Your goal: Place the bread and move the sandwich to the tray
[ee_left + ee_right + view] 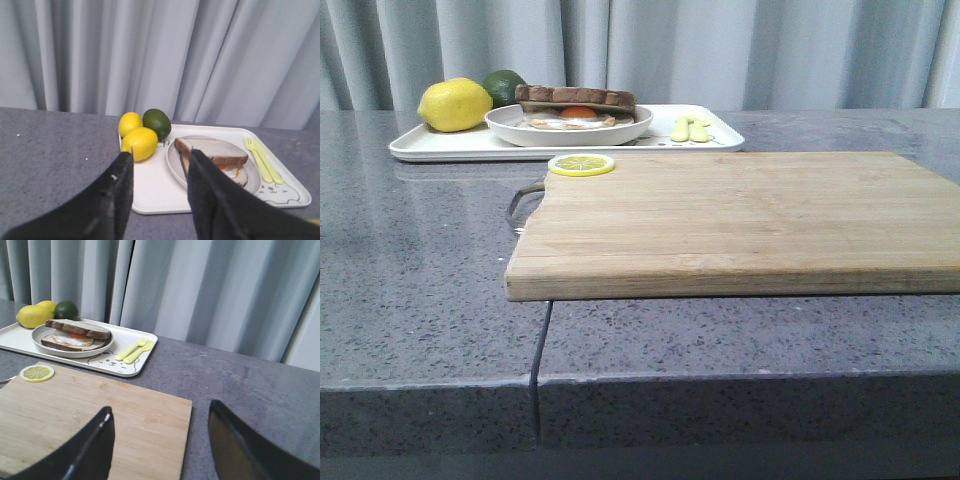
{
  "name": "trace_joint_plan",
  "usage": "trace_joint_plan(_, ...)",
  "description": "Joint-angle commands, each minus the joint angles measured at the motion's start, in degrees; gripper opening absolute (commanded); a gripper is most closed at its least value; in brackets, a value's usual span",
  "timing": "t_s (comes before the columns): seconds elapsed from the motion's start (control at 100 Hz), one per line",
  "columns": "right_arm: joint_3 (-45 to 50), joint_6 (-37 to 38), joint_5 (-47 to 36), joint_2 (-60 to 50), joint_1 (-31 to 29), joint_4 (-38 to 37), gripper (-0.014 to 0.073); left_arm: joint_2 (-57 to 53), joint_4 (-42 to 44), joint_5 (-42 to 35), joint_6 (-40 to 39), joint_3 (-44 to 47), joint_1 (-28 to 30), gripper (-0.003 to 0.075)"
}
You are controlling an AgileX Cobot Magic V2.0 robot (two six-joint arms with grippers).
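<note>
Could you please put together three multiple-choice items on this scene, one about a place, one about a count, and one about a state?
1. Where does the plate with the sandwich sit?
A. on the cutting board
B. on the tray
C. on the bare counter

2. How many whole lemons lie on the tray?
A. one
B. two
C. four

3. How does the left gripper stand?
A. open and empty
B. shut on the fork
C. shut on a lemon

Answers:
1. B: in the front view and both wrist views the plate rests inside the tray's rim.
2. B: the left wrist view shows two lemons beside one lime.
3. A: its dark fingers stand apart with nothing between them.
</note>
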Motion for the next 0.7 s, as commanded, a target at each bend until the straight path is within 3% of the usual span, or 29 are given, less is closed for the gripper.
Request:
trace_joint_plan(0.0,-1.54,0.01,-2.93,0.35,-0.30,-0.95,0.0418,-6.21,0.14,-5.44,1.23,4.69,0.06,0.0243)
trace_joint_plan(0.24,-1.27,-0.03,0.92,-5.47,-0.30,-3.92,0.0302,-22.68,0.84,-7.30,1.23,20.24,0.06,0.0243)
trace_joint_plan(0.43,0.41,-0.03,5.08,-13.40,-0.30,-3.92,0.0302,-36.13,0.26,-6.39,1.23,28.97,0.06,0.0243)
trace_joint_plan(0.69,3.48,0.02,10.05,-12.98,-0.30,-3.92,0.0302,-48.32,1.00,0.43,1.23,32.09,0.06,0.0243)
